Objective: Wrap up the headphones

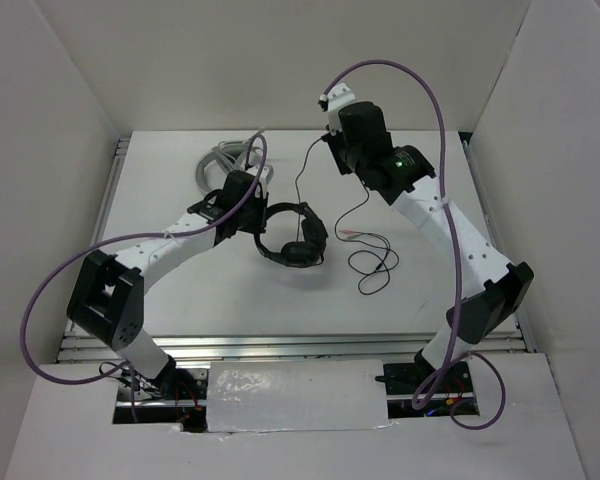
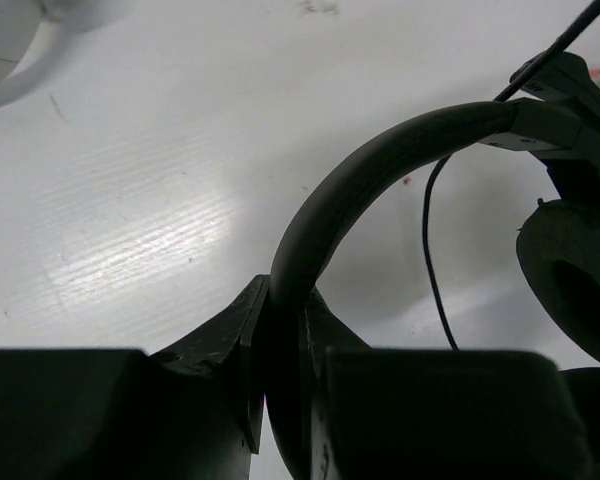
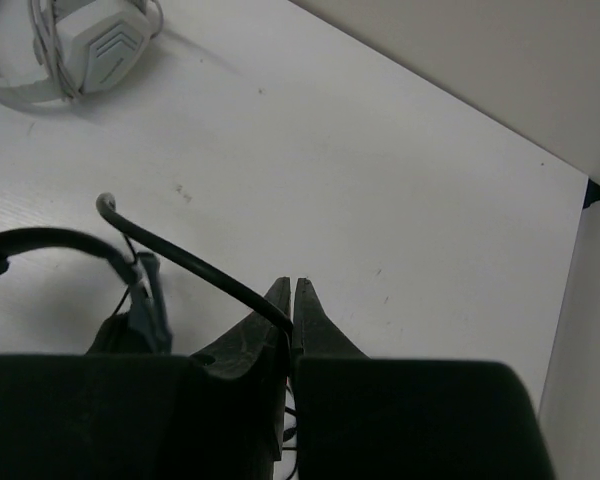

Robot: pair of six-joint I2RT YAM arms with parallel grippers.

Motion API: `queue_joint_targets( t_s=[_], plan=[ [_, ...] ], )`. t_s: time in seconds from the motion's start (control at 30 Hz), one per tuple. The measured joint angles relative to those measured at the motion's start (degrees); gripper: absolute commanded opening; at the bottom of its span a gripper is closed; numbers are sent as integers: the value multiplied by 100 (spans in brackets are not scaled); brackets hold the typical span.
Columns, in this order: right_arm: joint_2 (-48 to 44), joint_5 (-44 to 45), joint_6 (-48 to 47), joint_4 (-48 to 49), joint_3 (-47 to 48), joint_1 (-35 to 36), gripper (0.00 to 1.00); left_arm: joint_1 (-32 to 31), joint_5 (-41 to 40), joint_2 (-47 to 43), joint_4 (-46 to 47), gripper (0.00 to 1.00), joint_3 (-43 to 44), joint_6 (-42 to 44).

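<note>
no readable text
no words, brands or numbers can be made out in any view; the white headset (image 3: 98,40) bears only moulded chevron grooves.

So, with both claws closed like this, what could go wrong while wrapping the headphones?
The right claw pinches the thin cable only at its tips, so the cable may slip out under tension. The loose loops on the table may tangle when pulled. The left claw grips only the headband, so the earcups may swing.
</note>
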Motion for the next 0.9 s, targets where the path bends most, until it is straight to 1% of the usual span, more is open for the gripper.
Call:
queue_joint_targets(
  t_s=[0.17,0.33,0.53,0.7,0.9],
  plan=[
    [-66,323,52,-236,116,533,0,83,-577,527,-136,0,448,-382],
    [-195,535,7,-358,85,1290,0,179,-1167,1047,-466,0,1126,-758],
    [-671,553,-28,-339,-313,2177,0,385,-1392,1279,-638,0,1517,-1060],
    [-776,365,15,-199,-487,2723,1,588,-1443,1366,-745,0,1808,-1532],
    [-610,-468,249,195,-852,3064,0,933,-1220,1440,-855,0,2028,-2341]
  ],
)
